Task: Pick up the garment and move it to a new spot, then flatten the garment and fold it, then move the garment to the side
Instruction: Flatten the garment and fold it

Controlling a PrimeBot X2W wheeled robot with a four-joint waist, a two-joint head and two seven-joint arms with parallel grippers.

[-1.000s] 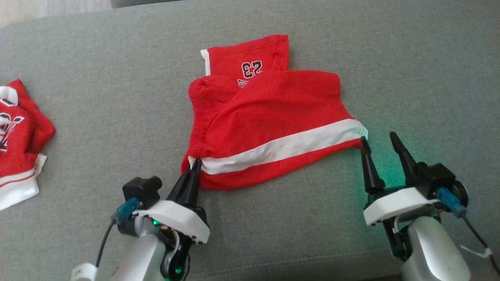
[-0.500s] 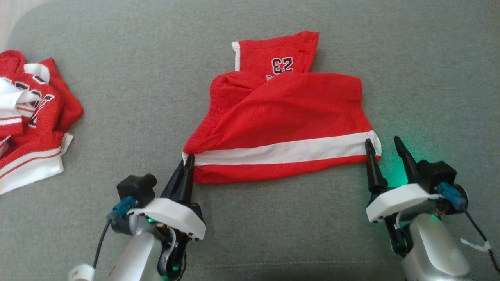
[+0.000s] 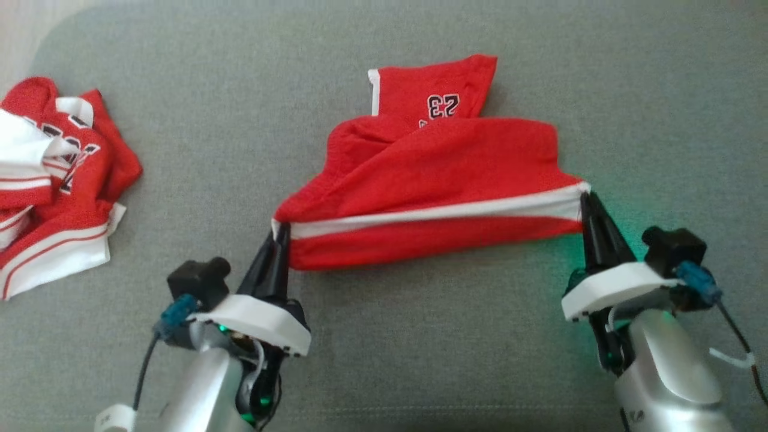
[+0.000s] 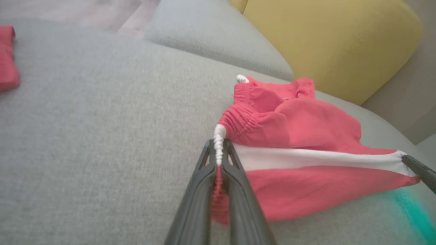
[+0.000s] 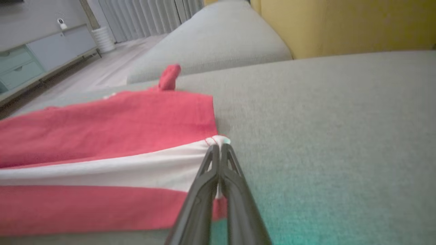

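Observation:
The garment [image 3: 432, 180] is a pair of red shorts with a white side stripe and the number 23, lying mid-cushion in the head view. My left gripper [image 3: 281, 233] is shut on the waistband corner of the shorts [image 4: 299, 136], the white elastic pinched between its fingers [image 4: 207, 170]. My right gripper [image 3: 585, 201] is shut on the hem corner at the white stripe of the shorts [image 5: 102, 136], with its fingers [image 5: 211, 170] pressed together there. The near edge is stretched taut between both grippers.
A second crumpled red and white garment [image 3: 54, 180] lies at the far left of the grey couch cushion [image 3: 420, 348]. A yellow cushion [image 4: 323, 41] and a grey cushion [image 5: 211, 44] stand behind the shorts. Floor and cabinets [image 5: 41, 51] lie beyond.
My right gripper has closed on the hem corner, having been open beside it. Both grippers have stretched the near edge. The head camera has shifted, showing more of the left garment.

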